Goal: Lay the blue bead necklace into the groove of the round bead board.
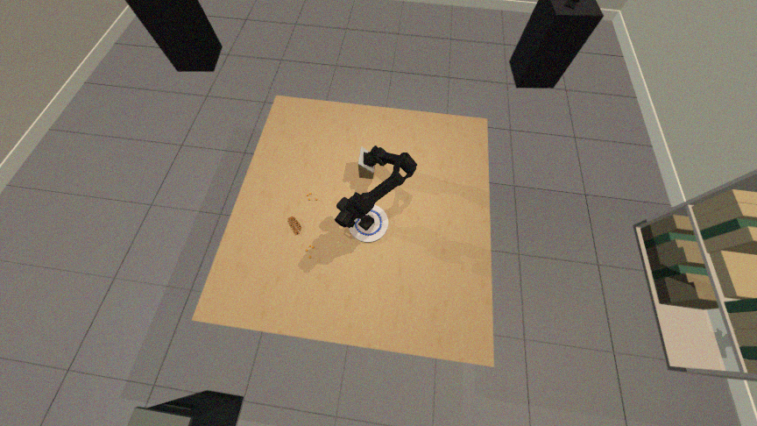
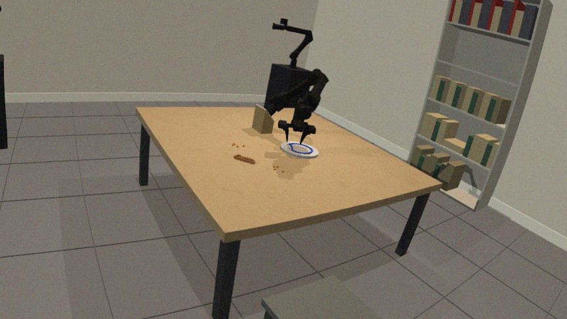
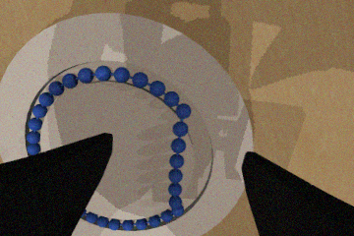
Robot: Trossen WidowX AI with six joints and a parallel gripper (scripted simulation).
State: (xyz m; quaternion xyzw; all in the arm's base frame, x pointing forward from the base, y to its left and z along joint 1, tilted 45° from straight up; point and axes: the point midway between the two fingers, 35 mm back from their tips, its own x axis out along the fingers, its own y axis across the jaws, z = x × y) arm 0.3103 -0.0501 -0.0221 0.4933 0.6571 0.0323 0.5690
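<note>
The round white bead board (image 3: 216,90) (image 2: 309,150) (image 1: 381,234) lies on the wooden table (image 2: 209,140) (image 1: 391,298). The blue bead necklace (image 3: 179,130) (image 2: 298,145) (image 1: 384,224) lies on the board as a ring, only partly in its groove; part of it is hidden behind the left finger in the wrist view. My gripper (image 3: 179,152) (image 2: 296,139) (image 1: 365,224) hovers just above the board with its fingers spread wide. Nothing is between the fingers; the necklace lies below them.
A brown bead string (image 2: 244,159) (image 1: 293,224) and scattered orange beads (image 2: 238,145) (image 1: 311,196) lie left of the board. A tan block (image 2: 262,119) stands behind it near the arm's base. A bookshelf (image 2: 476,90) stands at the right wall.
</note>
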